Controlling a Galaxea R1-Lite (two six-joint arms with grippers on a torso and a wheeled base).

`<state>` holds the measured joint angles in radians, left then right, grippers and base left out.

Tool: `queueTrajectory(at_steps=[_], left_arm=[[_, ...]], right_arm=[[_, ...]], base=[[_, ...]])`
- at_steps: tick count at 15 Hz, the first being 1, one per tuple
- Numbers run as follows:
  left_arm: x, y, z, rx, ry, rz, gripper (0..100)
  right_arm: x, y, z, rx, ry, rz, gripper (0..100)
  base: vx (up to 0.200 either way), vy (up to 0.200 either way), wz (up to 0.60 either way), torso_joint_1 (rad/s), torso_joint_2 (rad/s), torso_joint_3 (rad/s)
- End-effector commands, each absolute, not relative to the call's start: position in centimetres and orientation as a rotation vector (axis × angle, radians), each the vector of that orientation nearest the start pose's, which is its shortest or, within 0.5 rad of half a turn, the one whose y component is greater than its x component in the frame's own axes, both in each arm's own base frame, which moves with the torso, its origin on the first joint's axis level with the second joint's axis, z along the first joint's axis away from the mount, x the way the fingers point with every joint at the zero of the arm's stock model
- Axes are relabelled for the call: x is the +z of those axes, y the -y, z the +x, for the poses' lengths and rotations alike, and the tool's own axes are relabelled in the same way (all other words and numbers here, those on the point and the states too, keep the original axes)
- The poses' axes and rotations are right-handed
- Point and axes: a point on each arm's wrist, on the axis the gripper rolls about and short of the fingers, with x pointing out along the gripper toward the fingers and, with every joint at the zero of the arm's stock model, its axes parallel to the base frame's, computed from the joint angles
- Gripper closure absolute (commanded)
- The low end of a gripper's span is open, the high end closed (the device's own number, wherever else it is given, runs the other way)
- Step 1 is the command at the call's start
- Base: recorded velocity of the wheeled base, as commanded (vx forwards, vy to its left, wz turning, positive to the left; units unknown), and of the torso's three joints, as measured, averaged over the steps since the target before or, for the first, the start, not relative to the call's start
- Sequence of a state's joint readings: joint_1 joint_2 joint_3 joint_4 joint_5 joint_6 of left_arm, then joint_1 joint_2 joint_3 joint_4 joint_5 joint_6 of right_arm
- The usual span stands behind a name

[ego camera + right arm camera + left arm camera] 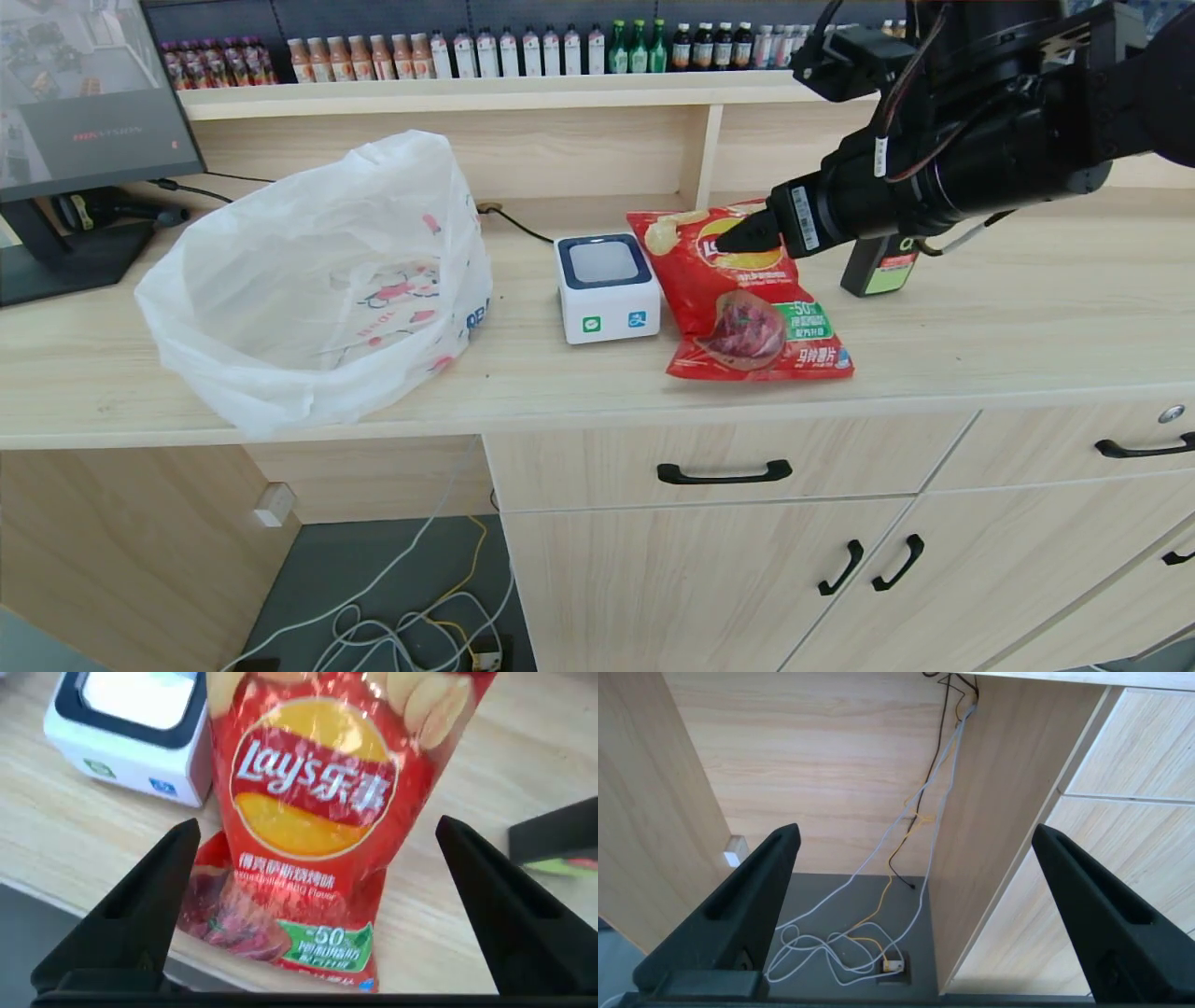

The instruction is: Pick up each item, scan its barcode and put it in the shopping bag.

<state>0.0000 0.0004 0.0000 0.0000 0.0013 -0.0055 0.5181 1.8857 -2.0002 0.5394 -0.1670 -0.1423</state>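
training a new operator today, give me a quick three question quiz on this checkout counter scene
1. True or false: the red bag of chips already lies inside the white shopping bag.
2. What stands on the counter between those two? A) white scanner box B) a bottle C) a monitor
3. Fill in: the right gripper, at the chips, has its fingers ____.
Key: 1 false; 2 A; 3 open.
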Motion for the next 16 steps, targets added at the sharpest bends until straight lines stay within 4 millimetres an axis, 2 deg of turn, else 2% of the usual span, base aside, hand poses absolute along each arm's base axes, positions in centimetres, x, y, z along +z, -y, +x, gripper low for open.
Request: queueTrajectory(at_steps=[1,4,8,10,12,13,16], left_arm=[[7.5,0.0,-2.3,0.000,0.000,-0.006,0],[7.5,0.0,-2.3,0.002,0.000,-0.006,0],[7.5,0.0,-2.3,0.002,0.000,-0.006,0],[7.5,0.0,-2.3,0.002,0.000,-0.006,0],[7.5,0.0,-2.3,0.002,0.000,-0.006,0],[7.5,0.0,-2.3,0.002,0.000,-0.006,0],[7.5,0.0,-2.3,0.002,0.000,-0.006,0]], right_arm=[[34.2,-17.0,30.9,0.376,-0.329,-0.300,0],[33.7,-16.5,31.8,0.348,-0.343,-0.297,0],[33.6,-14.5,32.8,0.286,-0.358,-0.256,0],[34.2,-14.1,32.8,0.286,-0.332,-0.242,0],[34.5,-14.4,32.7,0.294,-0.298,-0.231,0],[34.6,-15.2,32.6,0.313,-0.278,-0.223,0],[33.7,-16.1,33.2,0.318,-0.308,-0.179,0]], base=[[0.000,0.000,0.00,0.000,0.00,0.000],[0.000,0.000,0.00,0.000,0.00,0.000],[0.000,0.000,0.00,0.000,0.00,0.000],[0.000,0.000,0.00,0.000,0.00,0.000],[0.000,0.000,0.00,0.000,0.00,0.000],[0.000,0.000,0.00,0.000,0.00,0.000],[0.000,0.000,0.00,0.000,0.00,0.000]])
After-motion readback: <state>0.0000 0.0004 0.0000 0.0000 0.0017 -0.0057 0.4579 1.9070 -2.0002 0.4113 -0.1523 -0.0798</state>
